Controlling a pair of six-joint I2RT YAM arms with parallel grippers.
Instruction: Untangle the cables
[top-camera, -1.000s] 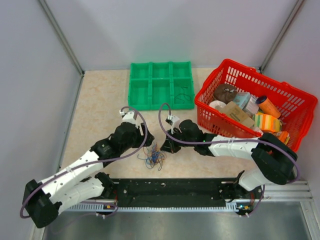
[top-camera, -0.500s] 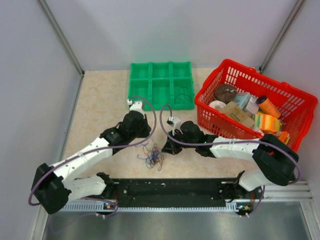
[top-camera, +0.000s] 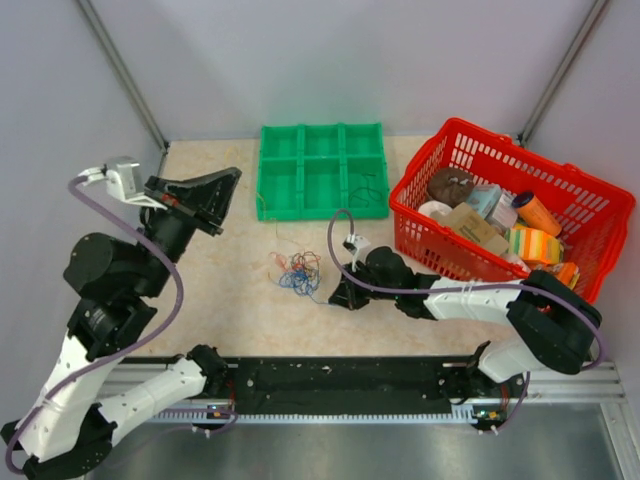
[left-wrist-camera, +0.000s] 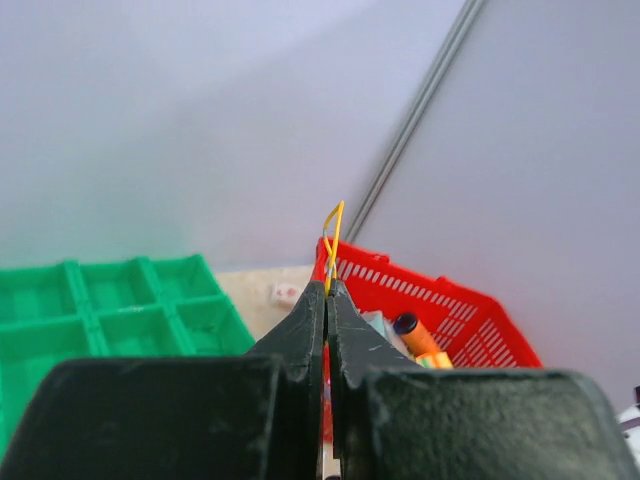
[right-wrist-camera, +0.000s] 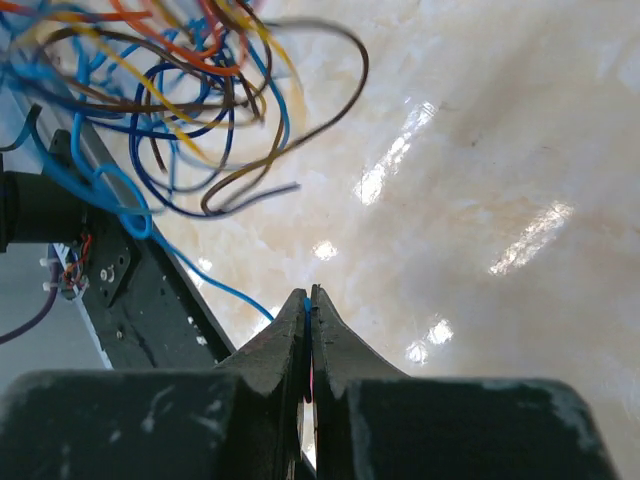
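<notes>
yellow strand (left-wrist-camera: 336, 232) sticks up from the tips of the left gripper (left-wrist-camera: 327, 298), fingers pressed together on it, held high over the table (top-camera: 200, 265) left of the tangle; right gripper (right-wrist-camera: 308, 312) sits low on the table just right of it, fingers pinched on a blue strand (right-wrist-camera: 232, 292) leading back to the cables (top-camera: 295, 270), a loose knot of blue, orange, red, yellow and dark wires. behind: green tray (top-camera: 322, 158), six compartments, one thin dark strand (top-camera: 366, 186) in the near right one; red basket (top-camera: 500, 148) at right holds overlapping boxes, a brown round item and an orange bottle. whether the yellow strand joins the knot cannot be made out.
</notes>
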